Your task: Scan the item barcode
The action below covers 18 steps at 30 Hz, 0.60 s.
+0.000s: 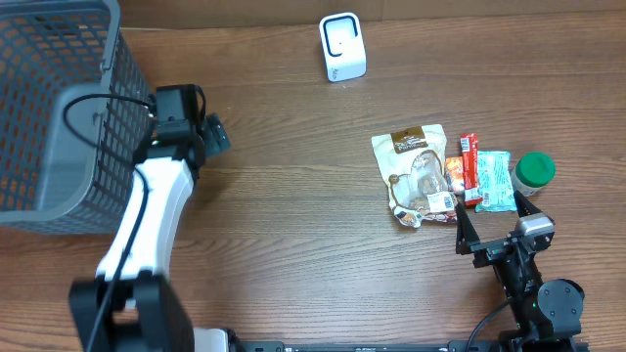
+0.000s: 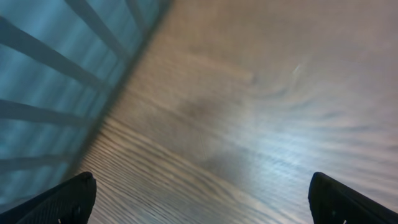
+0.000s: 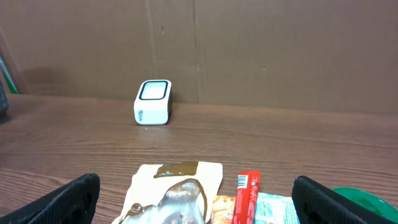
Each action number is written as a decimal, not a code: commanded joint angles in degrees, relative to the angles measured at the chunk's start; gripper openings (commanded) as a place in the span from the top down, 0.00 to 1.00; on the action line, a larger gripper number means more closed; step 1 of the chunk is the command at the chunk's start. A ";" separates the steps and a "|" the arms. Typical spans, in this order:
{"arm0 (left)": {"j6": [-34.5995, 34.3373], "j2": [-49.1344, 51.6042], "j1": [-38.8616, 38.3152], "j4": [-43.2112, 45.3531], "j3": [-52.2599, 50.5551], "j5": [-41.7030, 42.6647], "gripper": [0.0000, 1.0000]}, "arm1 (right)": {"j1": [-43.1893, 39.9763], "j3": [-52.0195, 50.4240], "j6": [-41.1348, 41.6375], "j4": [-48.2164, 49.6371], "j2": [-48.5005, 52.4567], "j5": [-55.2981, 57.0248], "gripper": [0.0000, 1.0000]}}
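A white barcode scanner stands at the back of the table, also seen in the right wrist view. The items lie in a row at the right: a cream and brown pouch, a small orange packet, a red bar, a teal packet and a green-lidded tub. My right gripper is open just in front of them and holds nothing. My left gripper is open over bare wood beside the basket.
A grey mesh basket fills the far left, and the left arm reaches along its right side. A brown cardboard wall runs behind the scanner. Wood tabletop lies between the two arms.
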 commanded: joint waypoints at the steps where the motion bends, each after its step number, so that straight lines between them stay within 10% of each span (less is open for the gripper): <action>1: 0.70 -12.26 0.09 0.26 1.07 -0.96 0.01 | -0.35 -0.59 -0.44 0.33 -0.46 -0.28 0.00; 18: 0.70 -50.64 0.09 0.20 0.83 -0.96 0.00 | -0.35 -0.59 -0.44 0.33 -0.46 -0.28 0.00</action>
